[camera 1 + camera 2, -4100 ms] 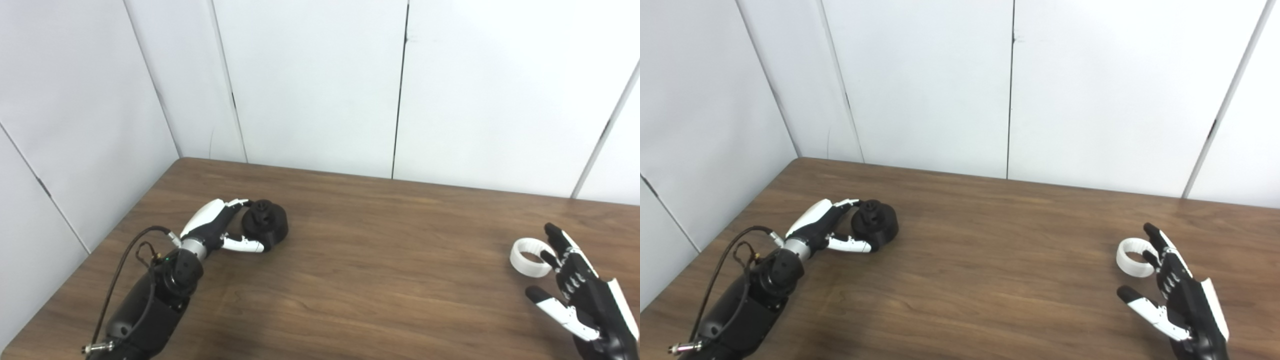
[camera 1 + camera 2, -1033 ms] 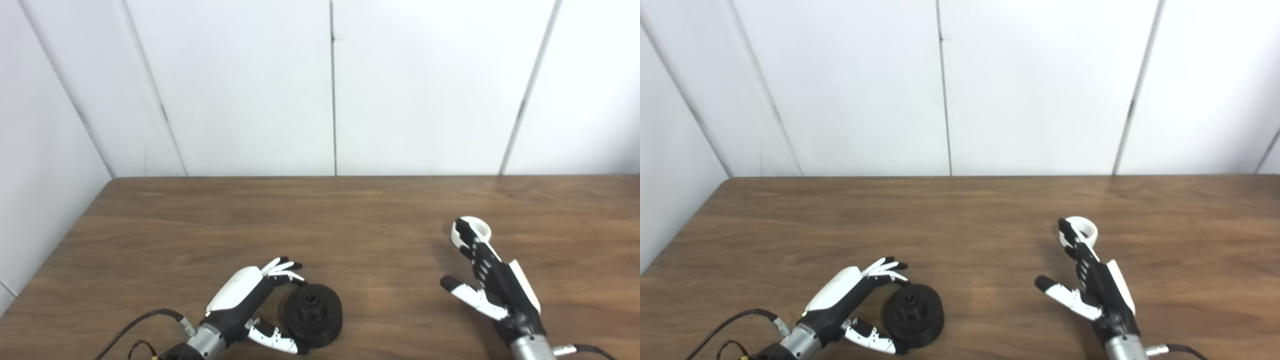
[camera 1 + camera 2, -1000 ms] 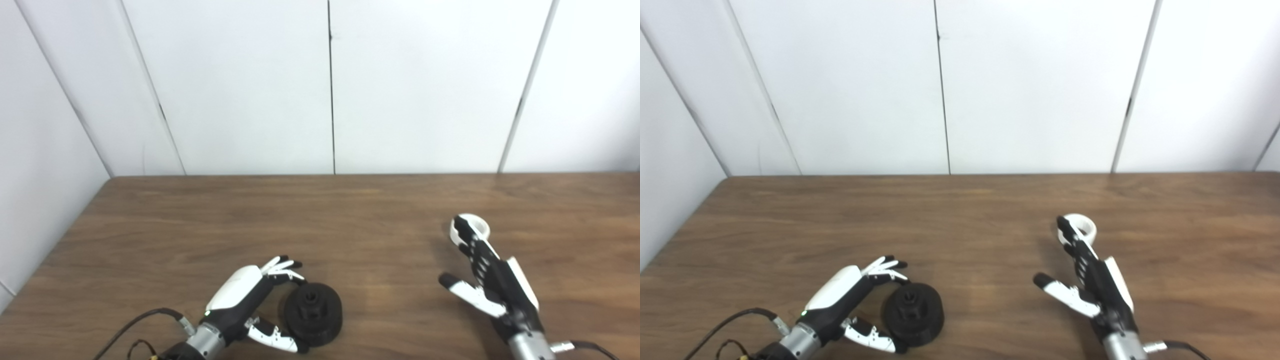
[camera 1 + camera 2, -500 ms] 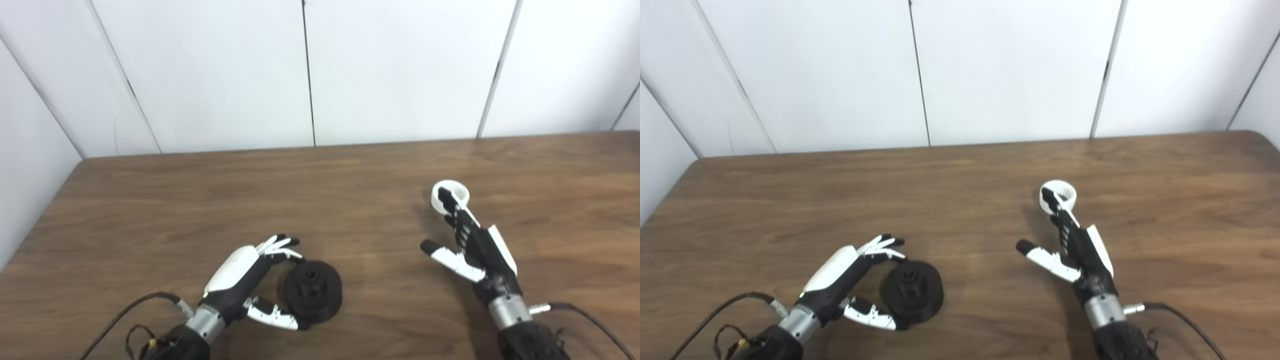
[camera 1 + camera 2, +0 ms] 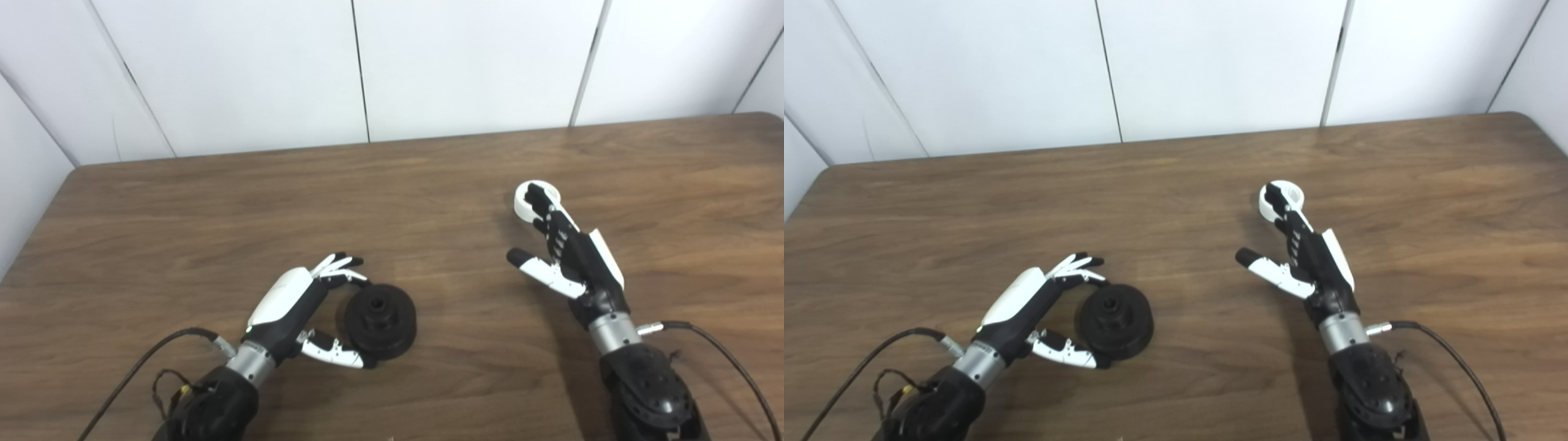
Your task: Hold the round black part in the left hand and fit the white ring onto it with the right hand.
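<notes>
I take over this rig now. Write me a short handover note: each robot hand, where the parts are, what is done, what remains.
Left robot hand: partly closed, gripping the round black part between thumb and fingers; the part lies on the wooden table.
Right robot hand: open, fingertips over the white ring, thumb spread apart; the ring lies on the table.
Done: both hands at their parts.
Left: grasp the ring, lift both, fit the ring onto the black part.

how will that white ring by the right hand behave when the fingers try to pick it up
The white ring looks like rigid plastic, so it should keep its shape when pinched. It lies flat on the table, so it probably won't roll, though it may slide on the smooth wood. Small and hollow, it is likely light, and the right hand, open, could nudge it away.
</notes>
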Tool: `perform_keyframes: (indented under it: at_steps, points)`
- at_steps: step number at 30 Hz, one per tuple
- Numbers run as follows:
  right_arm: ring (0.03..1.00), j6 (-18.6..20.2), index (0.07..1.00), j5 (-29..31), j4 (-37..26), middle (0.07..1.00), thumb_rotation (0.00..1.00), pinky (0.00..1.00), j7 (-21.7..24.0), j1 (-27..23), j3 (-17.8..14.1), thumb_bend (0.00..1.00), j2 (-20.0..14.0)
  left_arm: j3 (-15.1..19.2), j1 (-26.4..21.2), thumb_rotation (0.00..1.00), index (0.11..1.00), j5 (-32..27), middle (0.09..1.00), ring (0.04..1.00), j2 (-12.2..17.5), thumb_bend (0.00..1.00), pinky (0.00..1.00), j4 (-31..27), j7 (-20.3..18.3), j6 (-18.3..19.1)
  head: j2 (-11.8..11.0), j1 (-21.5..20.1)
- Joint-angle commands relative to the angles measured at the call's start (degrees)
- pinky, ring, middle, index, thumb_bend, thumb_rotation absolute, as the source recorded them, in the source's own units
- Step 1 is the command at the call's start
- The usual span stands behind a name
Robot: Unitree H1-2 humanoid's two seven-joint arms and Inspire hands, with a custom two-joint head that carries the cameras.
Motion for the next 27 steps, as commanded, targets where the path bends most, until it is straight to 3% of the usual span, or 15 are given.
perform_keyframes:
  at_steps: [1, 15, 27]
  points:
    - [0.984, -0.4, 0.946, 0.7, -2.3, 0.948, 0.55, 0.97, -0.2, -1.3, -0.5, 0.94, -0.5, -0.5, -1.0, 0.22, 0.642, 0.8, 0.920, 0.984, 0.0, 0.81, 0.92, -1.4, 0.3, -0.9, 0.1, 0.0]
    - [0.994, 1.0, 0.944, 0.9, -3.4, 0.948, 0.56, 0.98, -0.2, -1.3, -0.8, 0.95, -1.3, -1.7, -0.1, 0.24, 0.632, 2.4, 0.914, 0.980, -2.4, 0.83, 0.95, -1.8, 1.0, -1.2, 0.7, 0.0]
    - [0.997, 1.2, 0.942, 1.2, -3.4, 0.946, 0.56, 1.00, 0.1, -1.3, -0.8, 0.94, -1.8, -2.4, 0.9, 0.22, 0.641, 4.3, 0.919, 0.982, -3.0, 0.83, 0.99, -0.9, 3.5, -3.9, 0.1, 0.1]
